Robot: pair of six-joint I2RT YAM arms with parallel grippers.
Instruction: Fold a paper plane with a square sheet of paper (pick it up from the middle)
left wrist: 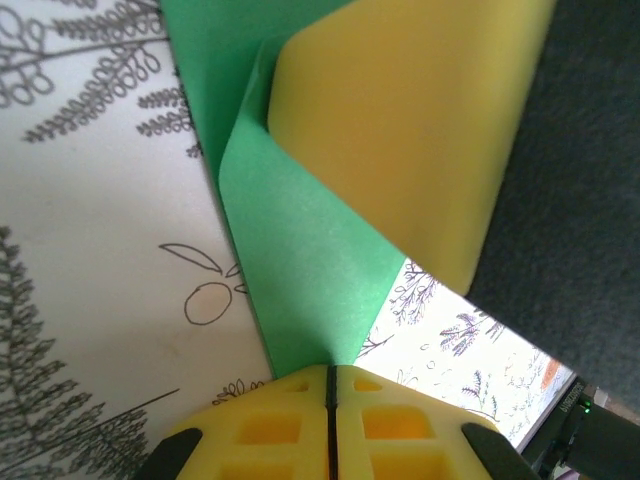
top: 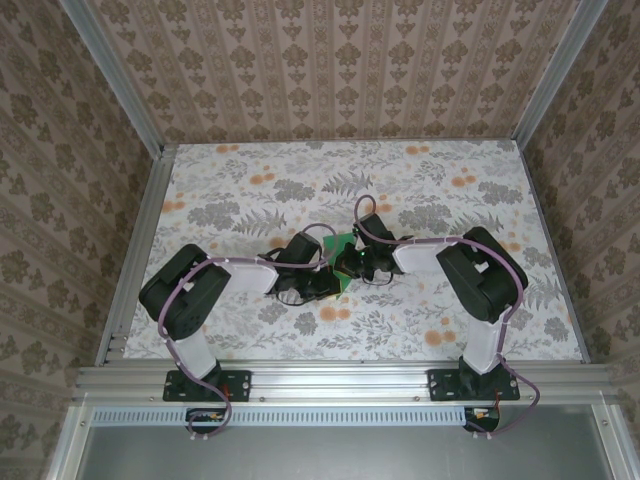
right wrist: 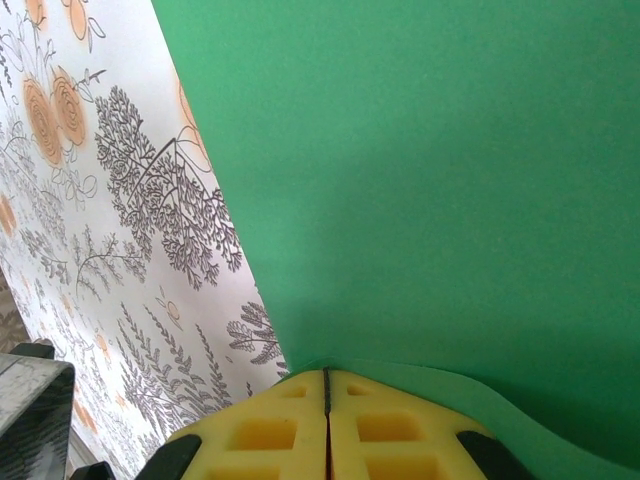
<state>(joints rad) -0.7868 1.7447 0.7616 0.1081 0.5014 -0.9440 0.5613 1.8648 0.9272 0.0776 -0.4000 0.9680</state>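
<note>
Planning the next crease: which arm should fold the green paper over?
Left, probably: the left gripper pinches a narrow, curling flap of the green paper; the right gripper presses on its broad flat part, better for anchoring.

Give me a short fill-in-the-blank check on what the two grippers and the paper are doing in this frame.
1. The sheet of paper is bright ___ in colour.
2. The left gripper is ___ on the sheet's edge, its jaws pressed together.
3. The right gripper presses on the same sheet, so ___ grippers touch it.
4. The table under the arms has a ___ print of leaves and orange blossoms.

Missing words: green; shut; both; floral.
</note>
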